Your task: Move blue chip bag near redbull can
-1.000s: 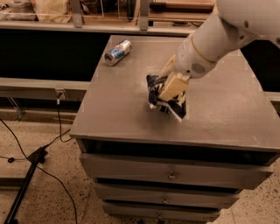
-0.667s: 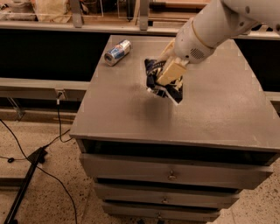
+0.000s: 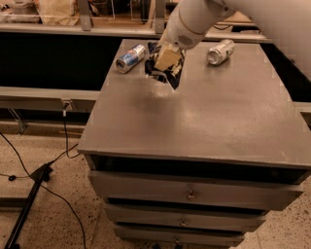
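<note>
Currently the dark navy foil blue chip bag (image 3: pixel 164 74) hangs crumpled in my end effector (image 3: pixel 168 58), which is clamped on its upper part. It is held off the grey desk (image 3: pixel 204 121), I judge to avoid dragging. The slim blue-and-silver redbull can (image 3: pixel 130 58) lies just left, near the back-left edge. The plain silver can (image 3: pixel 220 51) lies well right. Open room in front.

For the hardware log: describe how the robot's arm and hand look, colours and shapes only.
The arm is a thick, smooth, rounded white shell, with what looks like a patch of small perforations near the wrist. No cables or markings show. The hand, over the back of the table beside the redbull can, has blocky, pale tan fingers.
</note>
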Tool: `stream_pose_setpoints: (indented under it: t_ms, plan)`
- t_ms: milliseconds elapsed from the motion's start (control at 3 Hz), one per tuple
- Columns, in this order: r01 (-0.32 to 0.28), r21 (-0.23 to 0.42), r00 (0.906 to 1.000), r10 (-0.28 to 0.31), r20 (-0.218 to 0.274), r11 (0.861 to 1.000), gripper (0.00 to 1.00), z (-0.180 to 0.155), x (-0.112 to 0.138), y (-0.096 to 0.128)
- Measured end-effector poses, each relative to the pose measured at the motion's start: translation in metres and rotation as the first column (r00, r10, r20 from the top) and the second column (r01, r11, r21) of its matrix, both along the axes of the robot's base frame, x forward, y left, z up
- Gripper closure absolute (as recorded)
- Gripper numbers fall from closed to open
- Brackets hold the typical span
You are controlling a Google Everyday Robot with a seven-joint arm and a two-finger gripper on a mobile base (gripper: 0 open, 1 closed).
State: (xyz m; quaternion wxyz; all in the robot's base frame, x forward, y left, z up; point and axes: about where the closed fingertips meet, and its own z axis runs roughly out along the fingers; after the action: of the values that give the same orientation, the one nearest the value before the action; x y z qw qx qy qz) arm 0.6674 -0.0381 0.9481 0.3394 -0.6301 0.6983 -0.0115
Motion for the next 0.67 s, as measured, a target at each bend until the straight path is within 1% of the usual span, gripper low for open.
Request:
stream_pose_setpoints:
  t_ms: [333,667]
  plan:
    - [0.050,-0.024,0.9985,-0.049,0.026,0.998,1.00,-0.002,0.039,0.023]
    - [0.130,-0.057,0.9915,-0.130,0.006,0.990,1.00,-0.012,0.077,0.036]
